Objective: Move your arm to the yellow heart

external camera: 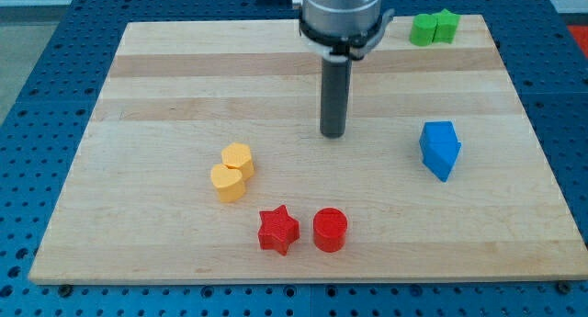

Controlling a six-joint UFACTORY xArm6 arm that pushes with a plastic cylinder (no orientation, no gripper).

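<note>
The yellow heart (231,172) lies on the wooden board (165,87), left of centre and toward the view's bottom. My tip (333,134) rests on the board near the centre, well to the right of the yellow heart and a little above it, touching no block. The dark rod rises from the tip to the arm's grey end at the view's top.
A red star (277,230) and a red cylinder (330,230) sit side by side below my tip. A blue block (440,149) lies to the tip's right. A green block (434,28) sits at the board's top right corner.
</note>
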